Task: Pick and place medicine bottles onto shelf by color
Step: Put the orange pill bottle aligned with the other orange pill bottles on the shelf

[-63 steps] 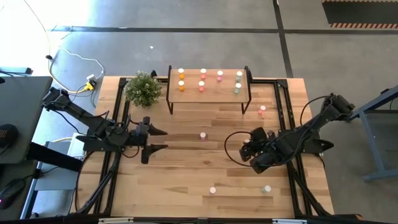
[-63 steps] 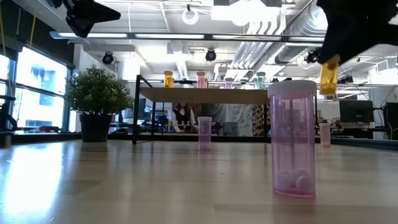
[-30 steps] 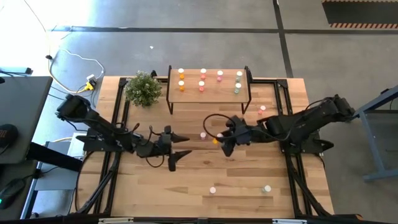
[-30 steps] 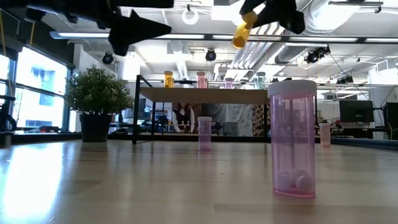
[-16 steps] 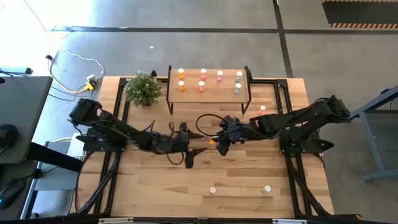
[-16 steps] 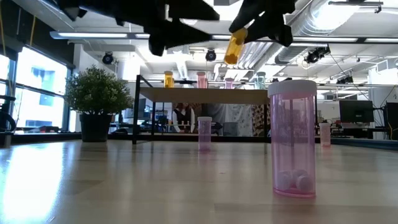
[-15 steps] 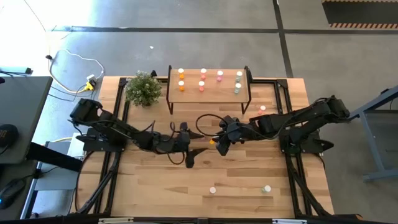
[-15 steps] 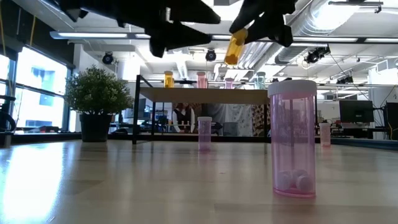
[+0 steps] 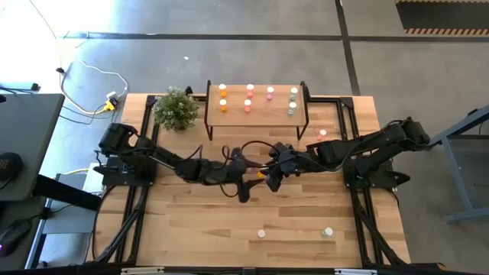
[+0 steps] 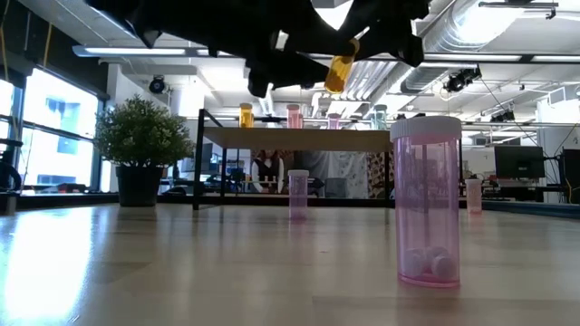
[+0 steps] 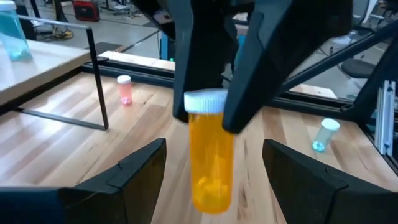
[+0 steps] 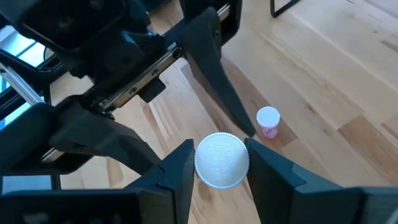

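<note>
High view: seven white-capped medicine bottles are seen on the small wood-topped shelf point(image 9: 257, 114) at the bench's far edge. An orange white-capped bottle point(image 9: 262, 174) is clamped by the right gripper point(image 9: 269, 175) mid-bench, facing the wide-open, empty left gripper point(image 9: 246, 177). Five bottles remain unplaced.

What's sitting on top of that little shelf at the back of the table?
The shelf carries small white-capped bottles in rows: orange at one end, pink in the middle, pale green at the other. From above, caps cover most of each; the table beneath the shelf is hidden.
</note>
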Controlling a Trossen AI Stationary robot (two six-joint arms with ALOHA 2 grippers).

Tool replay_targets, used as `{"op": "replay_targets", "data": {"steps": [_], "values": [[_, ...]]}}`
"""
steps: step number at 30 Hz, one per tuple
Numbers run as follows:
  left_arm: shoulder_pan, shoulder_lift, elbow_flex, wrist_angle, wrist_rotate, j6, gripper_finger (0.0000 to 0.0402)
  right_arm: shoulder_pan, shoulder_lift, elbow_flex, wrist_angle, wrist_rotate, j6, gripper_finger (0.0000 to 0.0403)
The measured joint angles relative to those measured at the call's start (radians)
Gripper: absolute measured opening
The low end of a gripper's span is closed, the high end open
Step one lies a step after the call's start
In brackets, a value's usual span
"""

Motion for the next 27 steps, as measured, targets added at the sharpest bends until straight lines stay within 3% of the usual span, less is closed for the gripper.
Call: {"op": "replay_targets", "data": {"steps": [8,27], "values": [[0.008,0.002,0.002,0.0,-0.036,0.0,0.0247,0.0,0.0,0.0,0.006,0.001,0.001,0.0123],[0.013,0.002,0.002,0.002,0.004,0.028,0.0138,0.0,0.0,0.0,0.014,0.003,0.002,0.0123]]}}
